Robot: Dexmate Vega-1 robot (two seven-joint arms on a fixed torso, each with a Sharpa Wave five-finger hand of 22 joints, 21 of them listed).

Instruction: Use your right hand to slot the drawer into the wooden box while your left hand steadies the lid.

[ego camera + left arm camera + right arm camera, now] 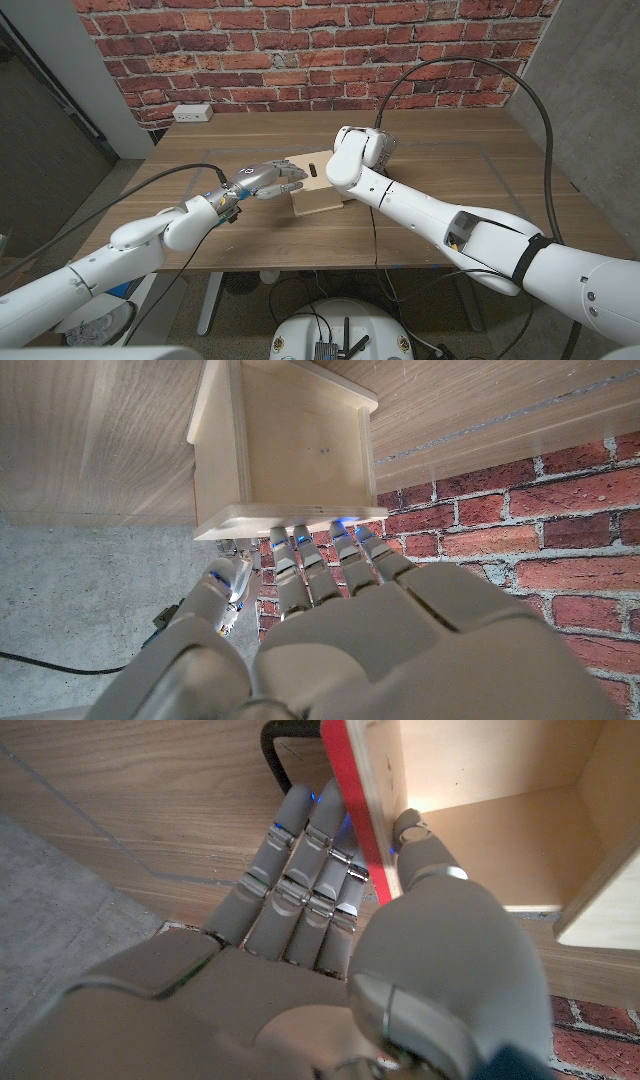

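The pale plywood box [318, 190] with a slotted lid sits mid-table, between the two hands. The left hand [262, 180] reaches in from the left, its fingertips [318, 536] pressed to the edge of the box's thin plywood lid [290, 516] — touching, not clasping, with nothing enclosed.

The right hand [345, 935] grasps the light wooden drawer with a red-edged front panel [470, 810]: fingers on the panel's outer face, thumb inside the tray. In the head view this hand [352, 160] stands at the box's right end.

Judged relation: the drawer lies just right of the box, so its travel runs leftward along the box's long axis (how far it is engaged cannot be told). The left hand braces the opposite side.
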